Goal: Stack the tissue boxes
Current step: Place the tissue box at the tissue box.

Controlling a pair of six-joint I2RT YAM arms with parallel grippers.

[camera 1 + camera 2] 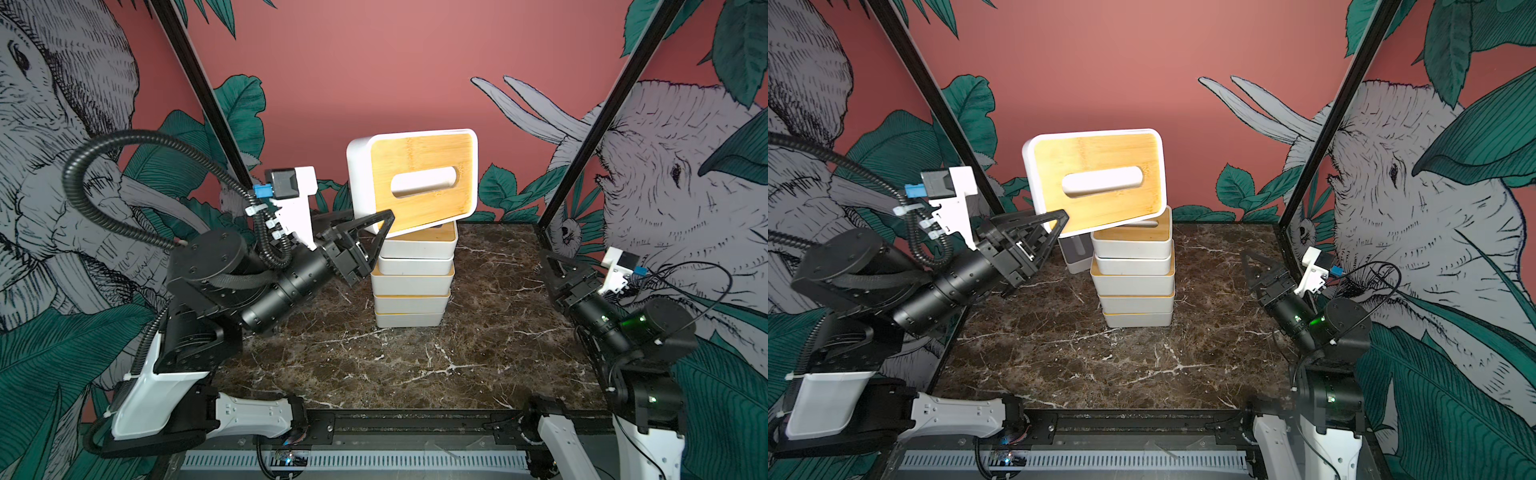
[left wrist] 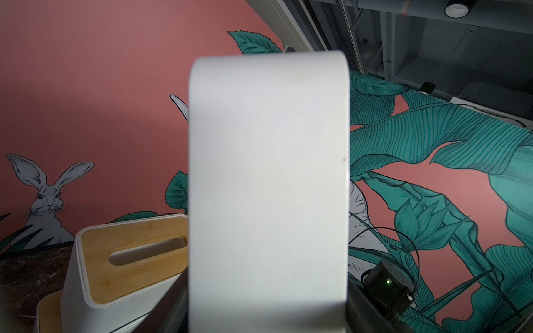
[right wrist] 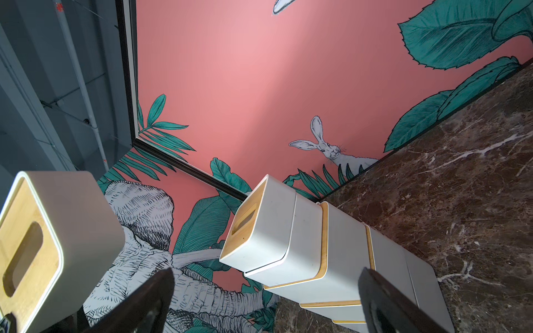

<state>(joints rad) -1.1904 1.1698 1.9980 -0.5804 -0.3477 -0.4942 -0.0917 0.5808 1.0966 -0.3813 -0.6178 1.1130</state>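
Pink mural walls (image 1: 415, 62), elephant (image 1: 685, 174), rabbit (image 2: 47, 196), green leaves (image 2: 432, 138); dark veined marble tabletop (image 1: 415, 374); black frame posts (image 1: 199, 83)

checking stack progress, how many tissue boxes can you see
7. One bamboo-lidded box is gripped, tilted, by the left claw above the stack of five mid-table; one grey-lidded box sits behind the stack, partly hidden. Others could hide there.
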